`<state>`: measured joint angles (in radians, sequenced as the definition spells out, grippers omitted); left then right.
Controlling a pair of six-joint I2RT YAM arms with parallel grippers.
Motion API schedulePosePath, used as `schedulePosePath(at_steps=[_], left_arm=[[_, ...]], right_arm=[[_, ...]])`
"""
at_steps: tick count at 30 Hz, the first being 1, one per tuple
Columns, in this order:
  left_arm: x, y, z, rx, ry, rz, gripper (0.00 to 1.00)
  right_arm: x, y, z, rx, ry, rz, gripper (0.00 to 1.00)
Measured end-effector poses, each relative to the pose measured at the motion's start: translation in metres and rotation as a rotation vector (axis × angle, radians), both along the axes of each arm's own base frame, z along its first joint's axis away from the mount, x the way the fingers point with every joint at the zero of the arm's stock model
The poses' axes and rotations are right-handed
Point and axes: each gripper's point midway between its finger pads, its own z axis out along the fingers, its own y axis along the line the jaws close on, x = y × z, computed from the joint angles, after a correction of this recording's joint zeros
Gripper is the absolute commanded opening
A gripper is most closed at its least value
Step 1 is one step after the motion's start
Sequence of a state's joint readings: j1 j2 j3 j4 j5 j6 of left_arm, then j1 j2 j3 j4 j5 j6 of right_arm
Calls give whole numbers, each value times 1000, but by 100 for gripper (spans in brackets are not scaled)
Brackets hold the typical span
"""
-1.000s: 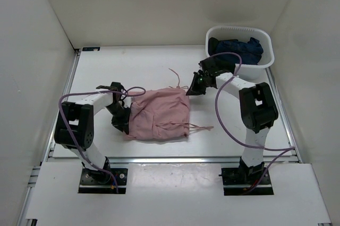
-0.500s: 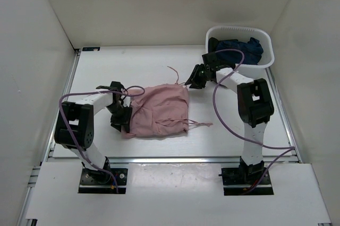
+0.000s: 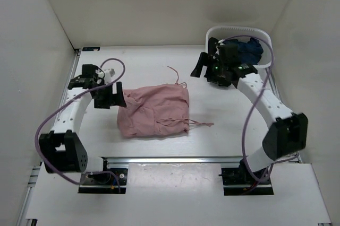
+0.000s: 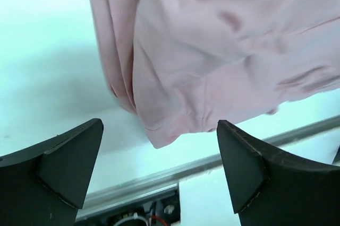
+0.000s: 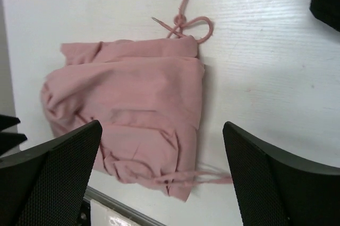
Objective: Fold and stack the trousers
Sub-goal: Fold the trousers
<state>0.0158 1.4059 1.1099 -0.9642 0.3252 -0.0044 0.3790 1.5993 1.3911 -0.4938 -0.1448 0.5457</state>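
Pink trousers, folded into a wrinkled bundle with cords trailing, lying flat on the white worktop; left tool just beside their left edge, jaws wide, empty; right tool beyond their far right corner, jaws wide, empty.

White walls, white table, even light
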Motion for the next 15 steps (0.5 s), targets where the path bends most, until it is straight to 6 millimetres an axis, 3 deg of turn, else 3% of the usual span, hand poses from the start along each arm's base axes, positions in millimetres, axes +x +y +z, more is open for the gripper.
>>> schedulePosePath(at_steps=[4,7,9,13,15], left_arm=[[20,22,56,15,-207,75,100],[34,63,96,130,-385,198,100],[34,103,116,263,-461,329,100],[11,182,133,558,-473,604,100],[-8,206,129,665,-441,701,100]], right_arm=[[-28,-15,47,1,-85,8,99],[-50,-28,53,-35,-60,3,99],[-65,-42,48,-90,-21,-20,99],[-96,-87,49,-237,11,-129,99],[-113,-119,54,-338,3,-227,99]])
